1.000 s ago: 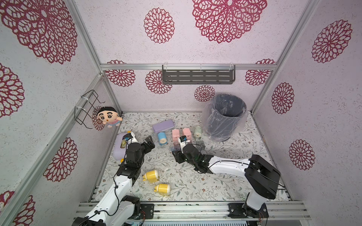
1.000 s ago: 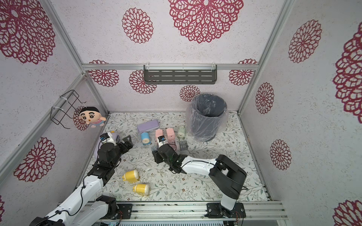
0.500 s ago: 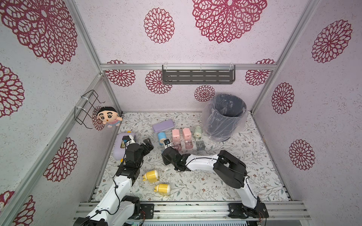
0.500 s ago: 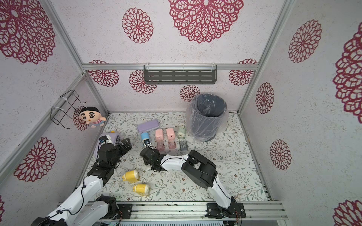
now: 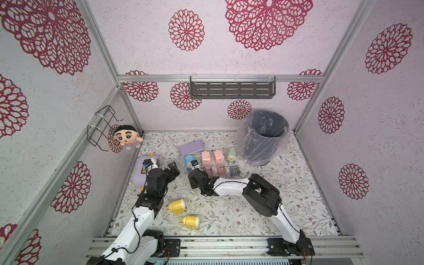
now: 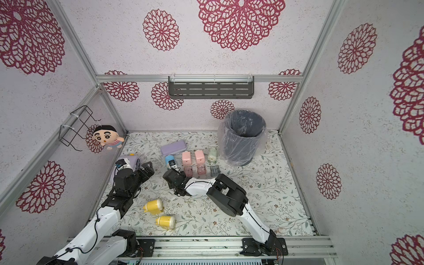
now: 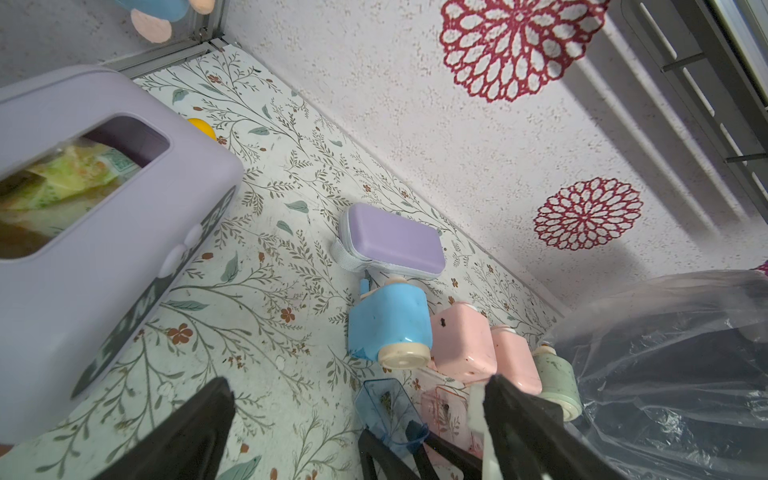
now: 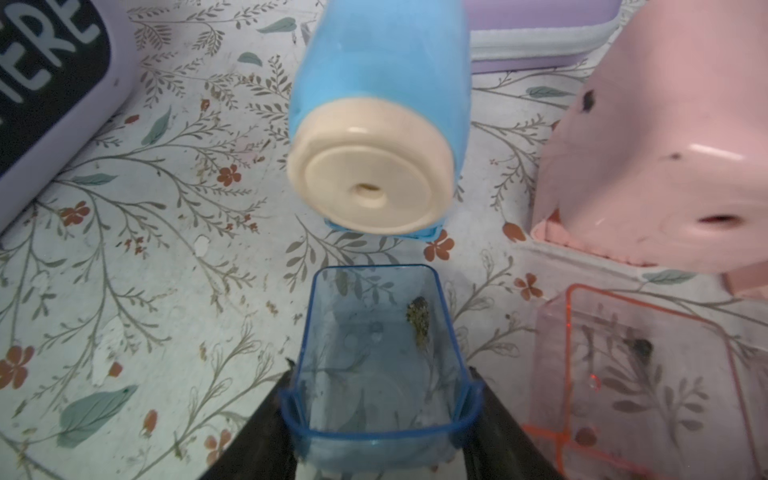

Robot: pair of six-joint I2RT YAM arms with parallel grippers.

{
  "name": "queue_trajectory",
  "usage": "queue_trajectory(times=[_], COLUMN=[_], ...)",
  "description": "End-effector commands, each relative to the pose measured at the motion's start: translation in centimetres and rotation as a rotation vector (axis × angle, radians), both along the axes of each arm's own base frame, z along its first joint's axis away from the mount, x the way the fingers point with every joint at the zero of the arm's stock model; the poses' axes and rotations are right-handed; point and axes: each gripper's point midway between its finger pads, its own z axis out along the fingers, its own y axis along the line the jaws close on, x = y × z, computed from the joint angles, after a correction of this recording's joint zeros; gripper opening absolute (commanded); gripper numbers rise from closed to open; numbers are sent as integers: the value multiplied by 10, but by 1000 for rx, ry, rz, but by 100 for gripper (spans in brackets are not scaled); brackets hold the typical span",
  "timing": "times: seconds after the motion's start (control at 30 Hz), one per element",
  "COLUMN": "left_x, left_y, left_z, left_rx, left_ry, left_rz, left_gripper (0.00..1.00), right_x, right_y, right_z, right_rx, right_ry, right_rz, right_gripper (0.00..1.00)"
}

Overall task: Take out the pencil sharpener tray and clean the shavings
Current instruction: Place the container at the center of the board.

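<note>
Blue tray (image 8: 316, 332), clear plastic, is out of the blue sharpener (image 8: 376, 120) and sits just in front of its cream end, apart from it. Small clump of shavings (image 8: 419, 319) lies inside near one side wall. Right gripper (image 8: 380, 409) pinches the tray's near end, black fingers (image 8: 505, 432) pressed on both outer walls. Can't tell if the tray touches the floral mat (image 8: 124, 257) or is slightly lifted.

A pink tray (image 8: 636, 374) lies just beside the blue one, with a dark speck in it. The pink sharpener (image 8: 648, 145) is behind that, and the purple case (image 8: 540, 41) is behind the blue sharpener.

Left gripper (image 5: 173, 169) has its jaws spread wide and holds nothing. It hovers near the purple tissue box (image 7: 83, 249), well apart from the tray.

In both top views, the lined bin (image 5: 263, 137) stands at the back. Two yellow sharpeners (image 5: 176, 205) lie on their sides near the front.
</note>
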Motion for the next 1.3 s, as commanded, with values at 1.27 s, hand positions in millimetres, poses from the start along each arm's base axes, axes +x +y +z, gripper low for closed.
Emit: queue_trajectory(times=[1.27], left_x=[-3], left_y=[-1], left_z=[2], left_rx=[-24], left_ry=[5], left_rz=[-2], left_gripper=[97], right_x=[-9], right_y=[10], right_z=[35], right_rx=[46], right_ry=[30], right_rz=[107], right_gripper=[80])
